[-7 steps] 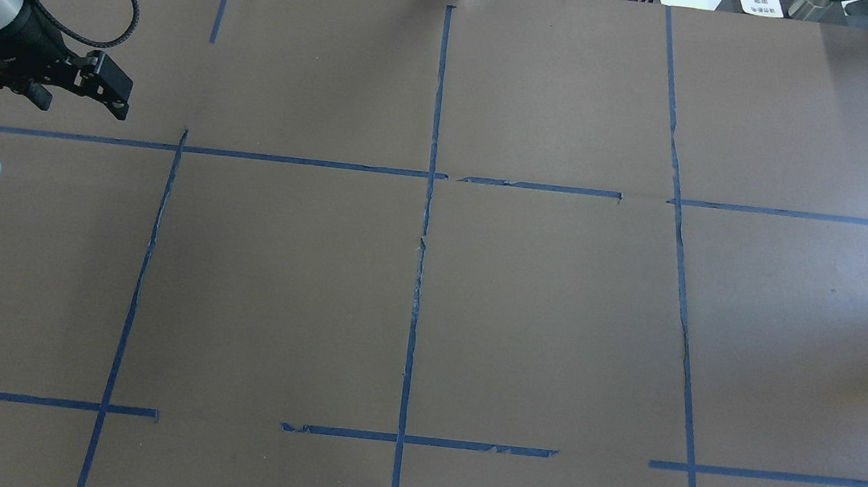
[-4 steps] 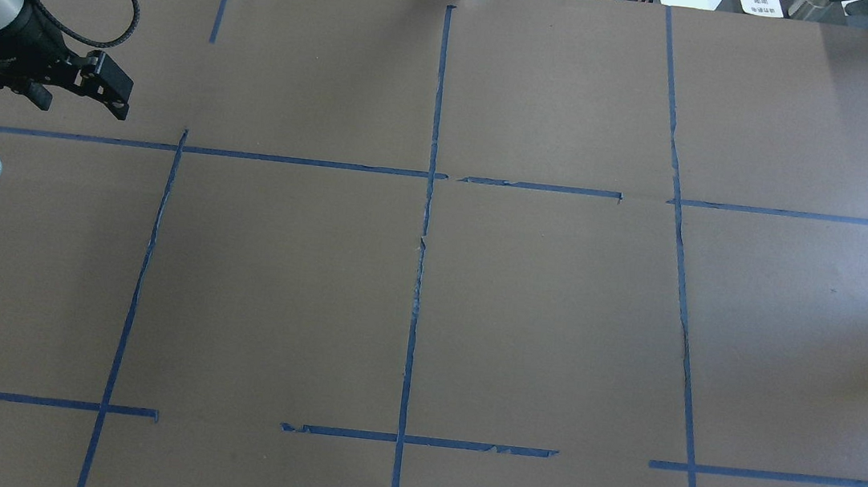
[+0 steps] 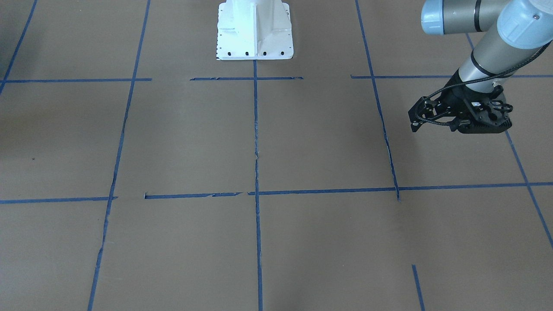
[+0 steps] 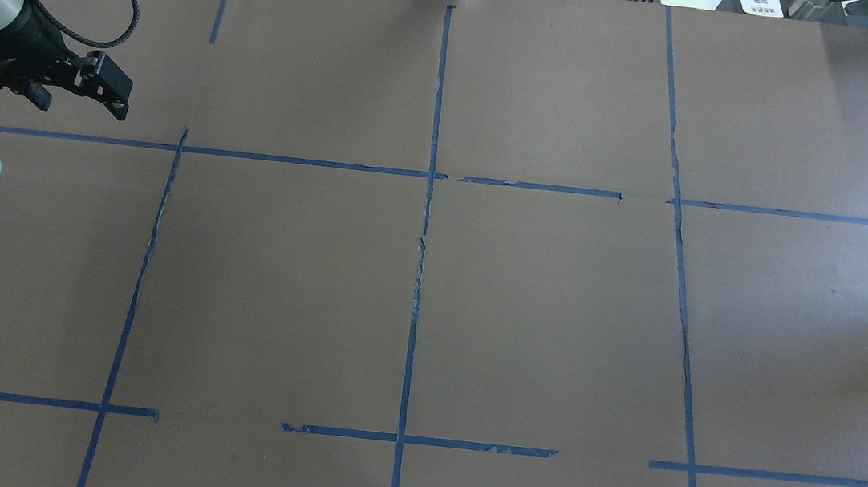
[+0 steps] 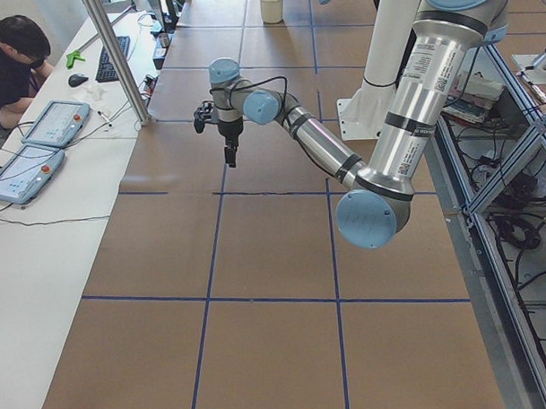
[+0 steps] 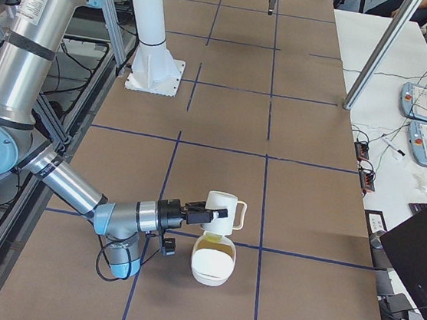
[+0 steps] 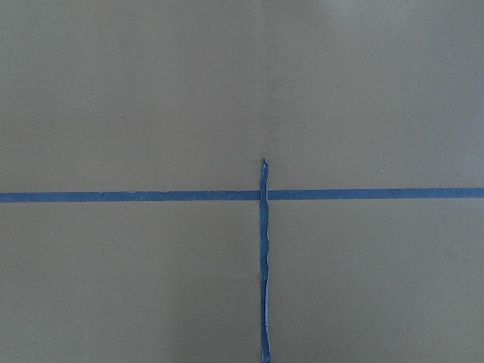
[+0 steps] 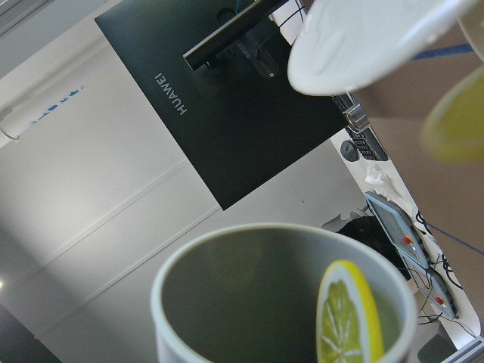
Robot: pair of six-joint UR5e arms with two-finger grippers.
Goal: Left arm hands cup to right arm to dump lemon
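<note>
**Right claw (image 6: 197,214) at the cup (image 6: 221,209), bench's (image 6: 226,115) right end**

You can tell that it grips. The cup hangs tipped over a white bowl (image 6: 210,274), with the lemon (image 8: 348,319) at its lip. It is likely light, stiff and slick, so take the wall, not the handle (image 6: 241,212). Left claw (image 4: 107,90), far-left corner: spread wide.

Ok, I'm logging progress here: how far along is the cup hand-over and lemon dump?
Hand-over looks done: the left gripper is open and empty. In hand: the cup hangs tipped at the right gripper over a white bowl. Left: the lemon slice sits at the cup's rim, not out yet.
</note>
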